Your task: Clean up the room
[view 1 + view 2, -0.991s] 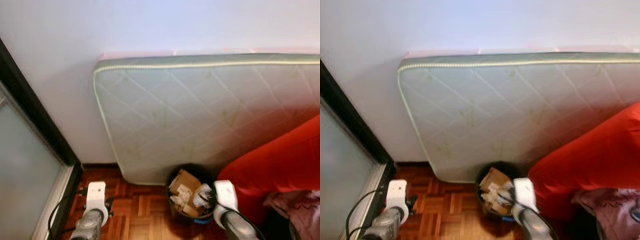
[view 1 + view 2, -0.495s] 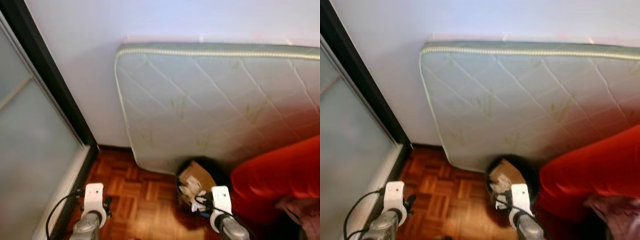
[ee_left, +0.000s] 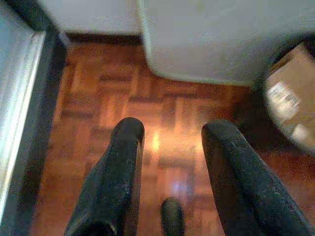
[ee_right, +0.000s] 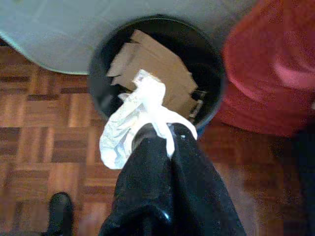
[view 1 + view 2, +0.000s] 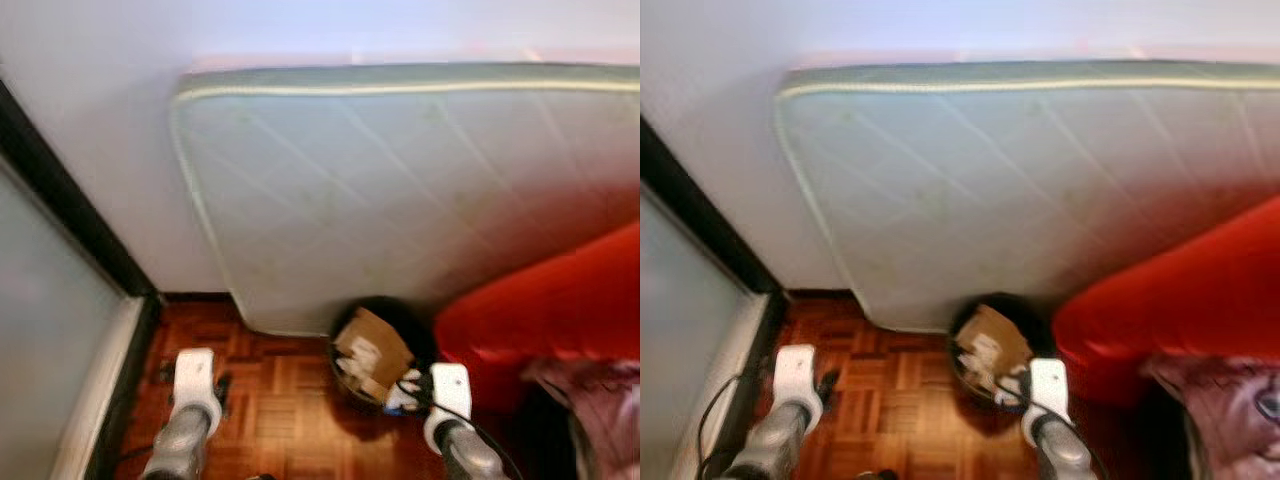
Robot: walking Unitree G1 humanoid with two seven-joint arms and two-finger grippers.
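Parquet floor (image 3: 123, 98) runs to a white wall where a quilted mattress (image 5: 400, 190) leans on its edge, a red sofa (image 5: 540, 310) beside it. Between them, at the mattress's lower corner, stands a black bin (image 4: 103, 73) holding cardboard (image 4: 152, 69). Our right claw (image 4: 162, 130), clenched on a crumpled white wrapper (image 4: 128, 123), hangs at the bin's rim. Our left claw (image 3: 170, 132) hovers released over bare floor near the dark door frame (image 5: 70, 215).

Bin (image 4: 98, 73) hemmed by mattress (image 5: 400, 190), sofa (image 5: 540, 310)
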